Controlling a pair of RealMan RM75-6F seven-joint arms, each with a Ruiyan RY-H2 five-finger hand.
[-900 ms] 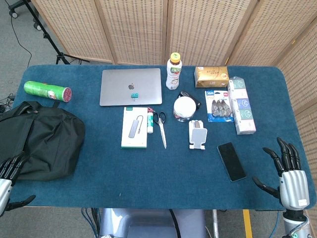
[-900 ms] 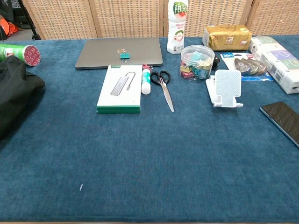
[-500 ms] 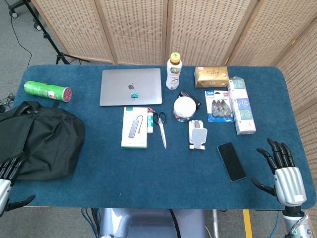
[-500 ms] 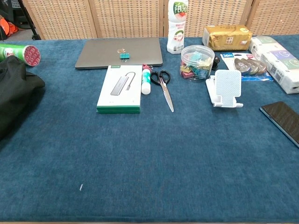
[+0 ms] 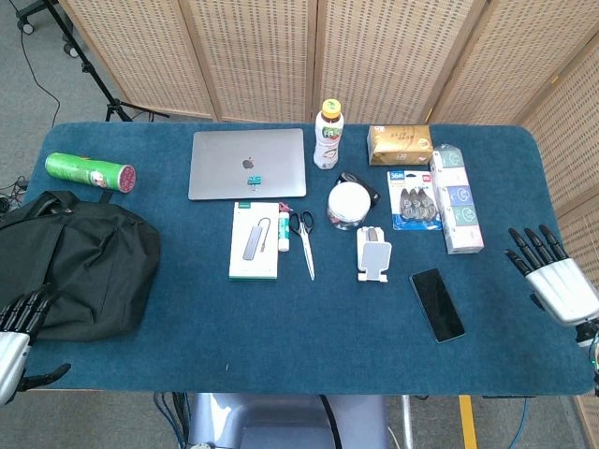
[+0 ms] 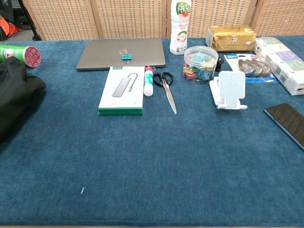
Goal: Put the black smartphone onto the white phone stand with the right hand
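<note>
The black smartphone (image 5: 437,304) lies flat on the blue table, screen up, just right of and nearer than the white phone stand (image 5: 373,254). In the chest view the smartphone (image 6: 287,121) is cut by the right edge and the stand (image 6: 230,90) stands upright, nothing on it. My right hand (image 5: 552,279) hovers off the table's right edge, fingers spread, holding nothing, well to the right of the phone. My left hand (image 5: 19,332) sits at the bottom left corner, fingers apart, beside the black bag.
A black bag (image 5: 75,265) fills the left side. Left of the stand are scissors and a white box; behind it are a tub of clips (image 5: 348,205), a laptop (image 5: 247,163), a bottle (image 5: 328,134), tape packs (image 5: 415,199) and tissue packs (image 5: 455,198). A green can (image 5: 91,172) lies far left.
My right hand has come down and shifted farther from me along the table's right edge. The phone and stand have not moved.
</note>
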